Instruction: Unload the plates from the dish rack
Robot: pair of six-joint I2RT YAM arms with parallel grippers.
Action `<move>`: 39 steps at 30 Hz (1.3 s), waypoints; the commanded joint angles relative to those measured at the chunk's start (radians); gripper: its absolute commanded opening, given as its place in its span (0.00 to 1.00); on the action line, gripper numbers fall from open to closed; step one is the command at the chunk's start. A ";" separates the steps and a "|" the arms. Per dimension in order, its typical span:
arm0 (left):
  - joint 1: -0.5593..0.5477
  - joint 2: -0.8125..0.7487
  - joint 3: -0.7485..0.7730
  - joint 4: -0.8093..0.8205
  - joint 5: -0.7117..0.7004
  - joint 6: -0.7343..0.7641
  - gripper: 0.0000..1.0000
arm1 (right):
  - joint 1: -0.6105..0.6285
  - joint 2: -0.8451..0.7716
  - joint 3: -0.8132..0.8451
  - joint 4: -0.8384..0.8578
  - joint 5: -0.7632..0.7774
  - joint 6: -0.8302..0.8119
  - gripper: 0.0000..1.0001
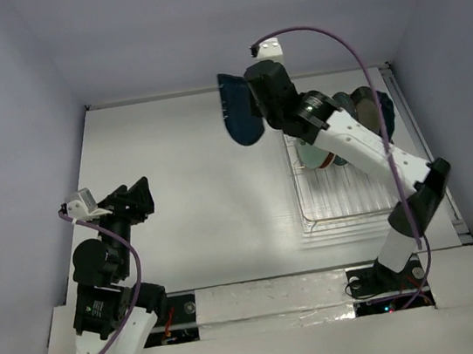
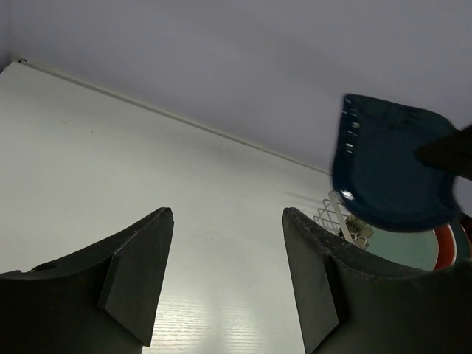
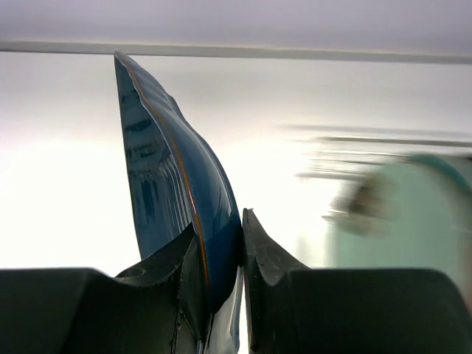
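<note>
One blue shell plate (image 1: 240, 110), rim in clenched right jaws, left of the rack (image 1: 346, 205); left jaws apart above table (image 1: 192, 174).

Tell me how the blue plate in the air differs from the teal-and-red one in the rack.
The blue shell-shaped plate is dark and ribbed; the teal-and-red plate is round, red-rimmed. The blue one is clamped on edge in the right jaws, outside the dish rack; the teal one sits in it. Both look glazed.

A robotics lab cell: 2 arms (image 1: 364, 146) bolted to a white table (image 1: 193, 183) (plain lavender walls (image 1: 1, 131)).
</note>
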State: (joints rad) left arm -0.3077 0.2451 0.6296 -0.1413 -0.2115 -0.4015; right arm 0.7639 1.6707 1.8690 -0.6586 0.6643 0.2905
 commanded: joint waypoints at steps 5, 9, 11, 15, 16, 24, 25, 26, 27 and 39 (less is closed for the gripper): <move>-0.005 0.005 0.001 0.019 0.004 -0.002 0.58 | 0.023 0.381 0.299 0.389 -0.408 0.364 0.00; -0.005 0.003 0.001 0.022 0.004 -0.003 0.58 | 0.023 0.646 0.544 0.353 -0.478 0.459 0.00; -0.005 0.002 -0.002 0.020 0.004 -0.003 0.58 | 0.023 0.714 0.610 0.369 -0.514 0.527 0.00; -0.005 0.002 -0.001 0.022 0.004 -0.003 0.58 | 0.032 0.813 0.602 0.447 -0.626 0.625 0.00; -0.005 0.002 -0.001 0.023 0.004 -0.003 0.58 | 0.032 0.845 0.602 0.455 -0.640 0.639 0.00; -0.005 0.003 -0.004 0.025 0.004 -0.005 0.58 | 0.041 0.911 0.544 0.537 -0.741 0.762 0.15; -0.005 0.002 -0.004 0.023 0.004 -0.005 0.58 | 0.041 0.911 0.511 0.551 -0.752 0.774 0.21; -0.005 0.002 -0.002 0.025 0.004 -0.005 0.58 | 0.041 0.911 0.493 0.566 -0.761 0.791 0.35; -0.005 0.002 -0.002 0.025 0.004 -0.003 0.58 | 0.041 0.911 0.478 0.583 -0.773 0.797 0.40; -0.005 0.002 -0.001 0.019 0.004 -0.002 0.58 | 0.041 0.770 0.305 0.534 -0.714 0.664 0.80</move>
State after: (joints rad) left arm -0.3077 0.2451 0.6296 -0.1513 -0.2115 -0.4019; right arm 0.7937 2.5870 2.1994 -0.1539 -0.0750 1.0126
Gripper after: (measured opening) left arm 0.578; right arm 0.775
